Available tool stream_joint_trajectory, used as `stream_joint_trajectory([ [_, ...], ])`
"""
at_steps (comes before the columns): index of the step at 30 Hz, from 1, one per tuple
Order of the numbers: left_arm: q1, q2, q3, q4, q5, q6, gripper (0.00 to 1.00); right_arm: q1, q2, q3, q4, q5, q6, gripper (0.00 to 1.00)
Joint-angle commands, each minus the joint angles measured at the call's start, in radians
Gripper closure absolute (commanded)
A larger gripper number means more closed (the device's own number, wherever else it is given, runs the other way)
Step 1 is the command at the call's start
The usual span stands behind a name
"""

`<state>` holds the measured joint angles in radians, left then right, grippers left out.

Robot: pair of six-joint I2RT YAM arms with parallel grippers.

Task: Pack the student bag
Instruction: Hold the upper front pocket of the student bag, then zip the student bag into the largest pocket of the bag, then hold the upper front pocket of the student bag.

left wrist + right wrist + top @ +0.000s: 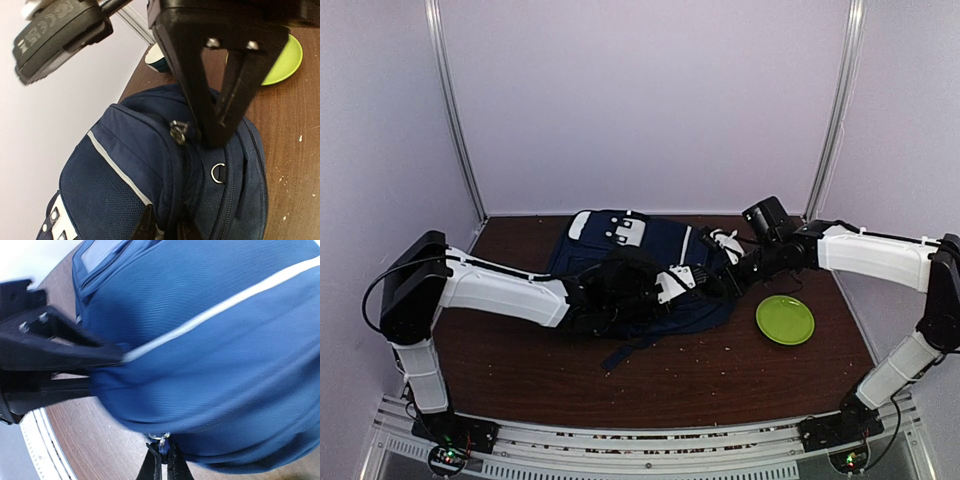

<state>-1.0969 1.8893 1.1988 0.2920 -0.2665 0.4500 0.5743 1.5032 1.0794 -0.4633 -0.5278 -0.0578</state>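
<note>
Your 1 student bag (665, 240) lies at the middle of the brown table (720, 380), toward the back wall, between your 2 arms. It is a soft navy-blue fabric backpack, bulging and creased. 1 pale diagonal stripe (225, 305) crosses its panel, and 1 white patch (628, 232) with dark squares sits near its top. Dark straps trail from under it toward the near edge. In the left wrist view you can see 1 small metal ring (218, 173) beside a zip line on its side.

Your left gripper (167, 229) has its fingers drawn together on a fold of the bag's fabric. Your right gripper (161, 460) is pinched tight on the bag's edge, right at 1 small metal zip pull (161, 439). The 2 grippers grip the bag close to each other.

1 lime-green plate (785, 320) rests flat on the table, near the bag's right side and not touching it. Pale crumbs are scattered across the tabletop.
</note>
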Motion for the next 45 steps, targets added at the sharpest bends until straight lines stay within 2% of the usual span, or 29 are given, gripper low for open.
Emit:
stream_joint_trajectory([
  [1,0.0,-0.121,-0.09,-0.081,-0.053,-0.032,1.0,-0.096,0.038,0.083,-0.086,0.066,-0.022,1.0],
  [7,-0.001,-0.238,-0.225,-0.097,-0.099,-0.052,1.0,-0.193,0.117,0.142,-0.083,0.088,-0.021,1.0],
  [11,-0.001,-0.302,-0.296,-0.13,-0.184,-0.075,1.0,-0.227,0.132,0.159,-0.066,0.077,-0.022,1.0],
  [16,0.012,-0.392,-0.393,-0.167,-0.276,-0.138,1.0,-0.214,0.101,0.12,-0.052,-0.006,-0.024,1.0],
  [24,0.079,-0.546,-0.523,-0.266,-0.269,-0.318,1.0,-0.094,0.064,0.065,-0.137,-0.106,-0.094,1.0],
  [25,0.08,-0.55,-0.522,-0.286,-0.272,-0.337,0.97,-0.074,0.058,0.06,-0.142,-0.115,-0.102,1.0],
  [28,0.074,-0.563,-0.509,-0.366,-0.225,-0.396,0.77,-0.018,0.041,0.063,-0.16,-0.123,-0.125,1.0],
  [33,-0.039,-0.667,-0.503,-0.425,-0.21,-0.411,0.58,0.03,0.023,0.079,-0.161,-0.117,-0.126,1.0],
  [38,-0.082,-0.677,-0.401,-0.462,-0.131,-0.431,0.48,0.033,0.026,0.079,-0.157,-0.118,-0.127,1.0],
  [45,-0.087,-0.375,-0.132,-0.402,-0.106,-0.406,0.46,0.035,0.026,0.073,-0.146,-0.133,-0.116,1.0],
])
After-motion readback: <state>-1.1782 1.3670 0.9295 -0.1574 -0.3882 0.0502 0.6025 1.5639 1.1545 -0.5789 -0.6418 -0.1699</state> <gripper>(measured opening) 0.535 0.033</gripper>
